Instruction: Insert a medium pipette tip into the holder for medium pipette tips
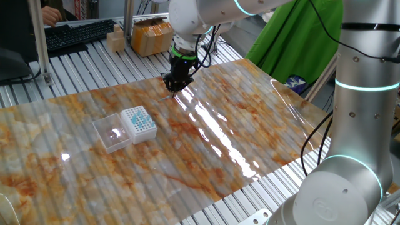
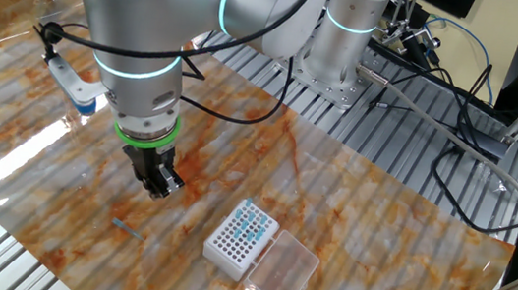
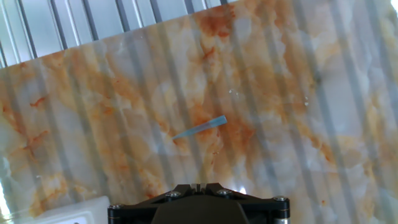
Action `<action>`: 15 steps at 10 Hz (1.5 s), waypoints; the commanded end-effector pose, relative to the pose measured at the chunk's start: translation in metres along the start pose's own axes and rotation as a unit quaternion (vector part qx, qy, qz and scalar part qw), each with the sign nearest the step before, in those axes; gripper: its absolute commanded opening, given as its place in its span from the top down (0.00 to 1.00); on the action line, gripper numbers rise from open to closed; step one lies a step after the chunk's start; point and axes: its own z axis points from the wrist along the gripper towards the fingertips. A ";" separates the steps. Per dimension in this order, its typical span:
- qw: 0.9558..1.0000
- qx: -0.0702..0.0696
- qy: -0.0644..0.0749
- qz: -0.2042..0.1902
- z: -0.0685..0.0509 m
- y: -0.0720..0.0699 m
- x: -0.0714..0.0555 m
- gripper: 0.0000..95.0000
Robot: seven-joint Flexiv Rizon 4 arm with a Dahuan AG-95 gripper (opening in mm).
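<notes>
The medium pipette tip (image 3: pixel 200 127) is a thin pale-blue tapered piece lying flat on the marbled table mat, ahead of my fingers in the hand view. It also shows in the other fixed view (image 2: pixel 127 228). My gripper (image 2: pixel 161 185) hovers just above the mat beside the tip, with its jaws together and nothing between them. It also shows in both fixed views (image 1: pixel 174 84) and at the bottom edge of the hand view (image 3: pixel 198 186). The holder for medium pipette tips (image 2: pixel 240 239) is a white box with teal-dotted holes, its clear lid (image 2: pixel 281 272) open flat beside it, well apart from the gripper.
The holder (image 1: pixel 139 122) and its lid (image 1: pixel 112 132) sit on the left part of the mat. A cardboard box (image 1: pixel 150 36) and a keyboard (image 1: pixel 78 34) lie beyond the far edge. Cables (image 2: pixel 458 140) run by the arm's base.
</notes>
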 end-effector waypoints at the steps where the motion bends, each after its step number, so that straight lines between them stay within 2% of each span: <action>1: 1.000 0.001 0.000 -0.002 0.001 0.000 -0.001 1.00; 5: 1.000 0.000 0.000 -0.004 0.001 0.000 -0.001 1.00; 9: 1.000 0.001 0.008 0.001 0.002 0.001 -0.002 1.00; 13: 0.999 0.003 0.010 0.034 0.018 0.004 -0.012 1.00; 15: 0.999 0.003 0.018 0.050 0.021 -0.002 -0.014 1.00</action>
